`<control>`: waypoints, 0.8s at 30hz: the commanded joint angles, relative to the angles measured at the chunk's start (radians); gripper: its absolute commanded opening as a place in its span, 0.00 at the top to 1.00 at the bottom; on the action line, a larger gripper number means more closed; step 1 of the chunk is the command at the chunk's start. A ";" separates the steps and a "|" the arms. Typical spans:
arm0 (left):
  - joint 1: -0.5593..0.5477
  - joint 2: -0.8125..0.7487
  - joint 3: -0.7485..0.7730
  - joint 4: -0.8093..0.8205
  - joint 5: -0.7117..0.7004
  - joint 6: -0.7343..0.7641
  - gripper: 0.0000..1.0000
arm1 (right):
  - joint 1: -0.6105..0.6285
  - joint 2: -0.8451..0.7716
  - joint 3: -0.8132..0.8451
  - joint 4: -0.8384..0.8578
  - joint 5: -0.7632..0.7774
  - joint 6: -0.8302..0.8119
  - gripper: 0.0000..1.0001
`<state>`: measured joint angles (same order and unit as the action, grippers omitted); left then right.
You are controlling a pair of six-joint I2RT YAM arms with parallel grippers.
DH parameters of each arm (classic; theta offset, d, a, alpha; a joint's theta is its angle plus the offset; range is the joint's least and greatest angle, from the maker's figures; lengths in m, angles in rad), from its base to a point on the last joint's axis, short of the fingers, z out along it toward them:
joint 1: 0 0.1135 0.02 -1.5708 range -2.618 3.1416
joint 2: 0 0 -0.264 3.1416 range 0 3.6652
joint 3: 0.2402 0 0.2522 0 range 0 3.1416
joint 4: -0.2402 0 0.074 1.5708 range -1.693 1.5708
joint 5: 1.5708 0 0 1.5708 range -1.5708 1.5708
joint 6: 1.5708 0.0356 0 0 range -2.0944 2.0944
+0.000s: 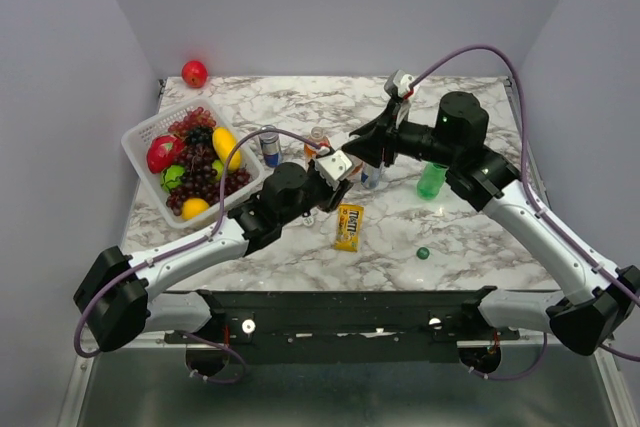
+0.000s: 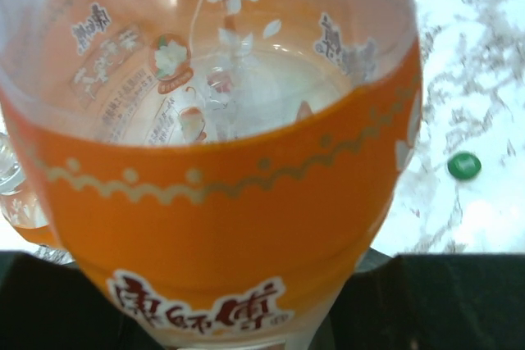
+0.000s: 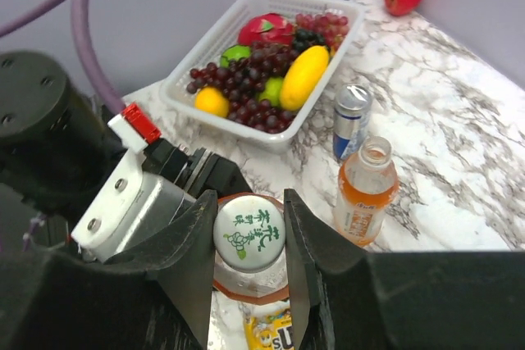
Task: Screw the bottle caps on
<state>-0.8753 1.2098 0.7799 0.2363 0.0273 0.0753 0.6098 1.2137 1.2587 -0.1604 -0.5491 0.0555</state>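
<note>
left jaws: closed on orange bottle point(image 2: 246, 227).
right jaws: gripping white cap point(image 3: 248, 238) atop that bottle.
green cap point(image 1: 423, 253): loose on bench point(image 1: 460, 247), apart from green bottle point(image 1: 432, 180).

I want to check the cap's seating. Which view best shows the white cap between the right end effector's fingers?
Right wrist: the white cap sits between the fingers, printed top facing the camera. In top external the arms cover it; left wrist shows only the orange bottle, no cap.
</note>
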 commanded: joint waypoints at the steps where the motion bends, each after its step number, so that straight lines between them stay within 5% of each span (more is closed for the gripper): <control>1: -0.019 0.040 0.042 0.089 -0.052 -0.048 1.00 | 0.039 0.030 0.062 0.090 0.182 0.107 0.91; 4: -0.017 0.031 0.038 0.074 -0.029 -0.025 0.95 | 0.038 0.040 0.067 0.072 0.222 0.084 0.92; 8: 0.009 0.008 0.018 0.067 0.078 0.017 0.66 | 0.038 0.030 0.073 0.026 0.278 0.058 0.97; 9: 0.015 0.004 0.019 0.066 0.086 0.023 0.55 | 0.038 0.029 0.080 0.015 0.275 0.041 0.97; 11: 0.033 -0.010 0.030 0.034 0.112 0.059 0.02 | 0.035 0.027 0.134 -0.034 0.253 -0.044 0.97; 24: 0.111 -0.095 0.091 -0.178 0.195 0.123 0.01 | -0.309 0.257 0.554 -0.304 0.201 -0.307 0.99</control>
<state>-0.7727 1.1450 0.8352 0.1398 0.1791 0.1894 0.3946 1.3712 1.7031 -0.3569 -0.3435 -0.1688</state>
